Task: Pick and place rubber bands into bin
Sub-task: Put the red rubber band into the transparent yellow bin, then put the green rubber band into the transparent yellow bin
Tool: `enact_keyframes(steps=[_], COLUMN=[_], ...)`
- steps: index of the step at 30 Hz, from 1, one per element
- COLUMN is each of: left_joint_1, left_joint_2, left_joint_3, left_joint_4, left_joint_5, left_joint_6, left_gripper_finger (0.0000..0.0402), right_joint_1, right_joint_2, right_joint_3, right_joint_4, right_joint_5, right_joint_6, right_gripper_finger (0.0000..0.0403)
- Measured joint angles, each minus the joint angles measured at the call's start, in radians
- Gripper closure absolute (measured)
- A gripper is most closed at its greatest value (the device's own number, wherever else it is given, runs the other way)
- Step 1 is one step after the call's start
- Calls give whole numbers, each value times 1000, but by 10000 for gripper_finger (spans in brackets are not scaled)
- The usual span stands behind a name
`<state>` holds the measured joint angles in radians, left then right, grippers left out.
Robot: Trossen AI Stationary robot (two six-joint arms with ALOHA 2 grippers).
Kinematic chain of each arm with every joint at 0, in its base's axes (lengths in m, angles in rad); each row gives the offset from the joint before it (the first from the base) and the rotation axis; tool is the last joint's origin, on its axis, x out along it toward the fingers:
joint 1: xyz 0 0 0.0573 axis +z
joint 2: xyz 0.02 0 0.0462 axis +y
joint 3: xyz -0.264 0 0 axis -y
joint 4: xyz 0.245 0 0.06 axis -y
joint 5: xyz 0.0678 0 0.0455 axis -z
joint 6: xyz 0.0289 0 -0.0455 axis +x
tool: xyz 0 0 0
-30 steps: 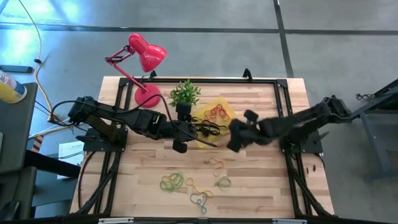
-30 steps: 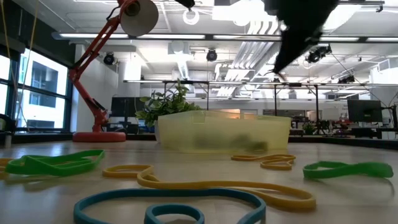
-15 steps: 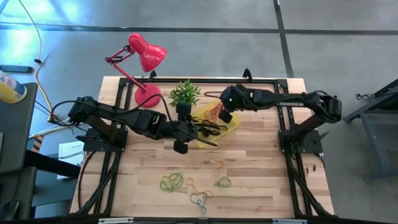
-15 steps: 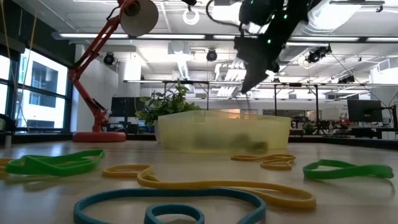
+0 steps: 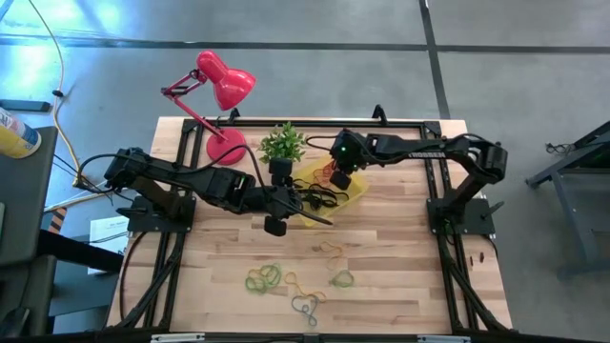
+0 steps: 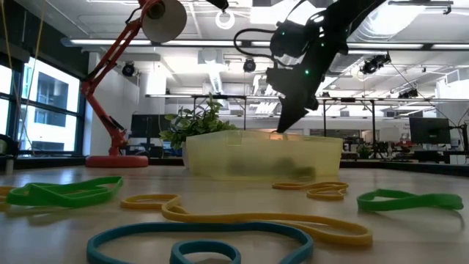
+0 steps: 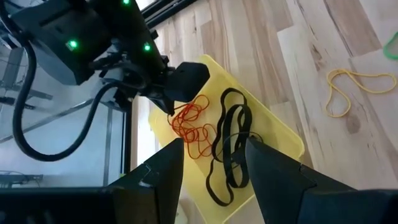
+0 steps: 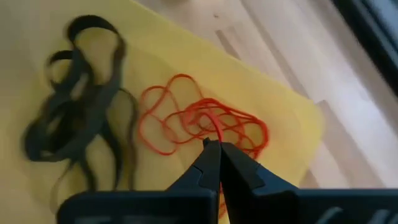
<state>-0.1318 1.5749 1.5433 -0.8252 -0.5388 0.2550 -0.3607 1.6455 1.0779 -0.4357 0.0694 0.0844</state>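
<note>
The bin point(image 5: 355, 191) is a shallow yellow tray beside the plant. It holds a tangle of black rubber bands point(image 8: 81, 118) and a heap of red ones point(image 8: 205, 124). My right gripper point(image 8: 215, 145) is shut over the red heap and reaches down to the bin's rim in the low view point(image 6: 282, 128). My left gripper point(image 7: 211, 180) is open and hovers at the bin's left side point(image 5: 303, 206), pointing toward it. More bands in green point(image 5: 265, 277), yellow point(image 5: 331, 250) and blue point(image 5: 305, 306) lie flat on the near half of the table. My right gripper pinches a strand of a red rubber band point(image 8: 210, 129) between its fingertips. It comes from above, slanting down into the bin from the table's right. The rest of that band lies slack among the other red loops on the bin's floor point(image 7: 193, 127).
A red desk lamp point(image 5: 224, 90) stands at the far left corner, and a green plant point(image 5: 283, 145) sits just left of the bin. A black frame runs along the table's edges. The loose bands lie on open wood on the near side point(image 6: 256, 218).
My right gripper has swung from the middle of the table toward the far edge and over the bin. It has then come down onto the red heap. The bin and its bands have stayed put.
</note>
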Motion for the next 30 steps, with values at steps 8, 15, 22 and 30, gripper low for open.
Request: enact_keyframes(steps=[8, 15, 22, 30], left_joint_1=[1, 1, -51, -143], left_joint_2=[0, 0, 0, -2], left_joint_3=[0, 0, 0, -33], left_joint_4=[-23, -96, -365, -332], left_joint_5=[0, 206, 462, 444], left_joint_6=[0, 31, 54, -15], left_gripper_finger=[241, 241, 241, 241], right_joint_1=[0, 9, 96, 261], right_joint_2=[0, -22, -150, -331], right_joint_3=[0, 0, 0, 0], right_joint_4=[1, -15, -40, -156], right_joint_5=[-57, -107, -142, -104], right_joint_6=[2, -10, -50, 5], right_gripper_finger=[327, 253, 236, 241])
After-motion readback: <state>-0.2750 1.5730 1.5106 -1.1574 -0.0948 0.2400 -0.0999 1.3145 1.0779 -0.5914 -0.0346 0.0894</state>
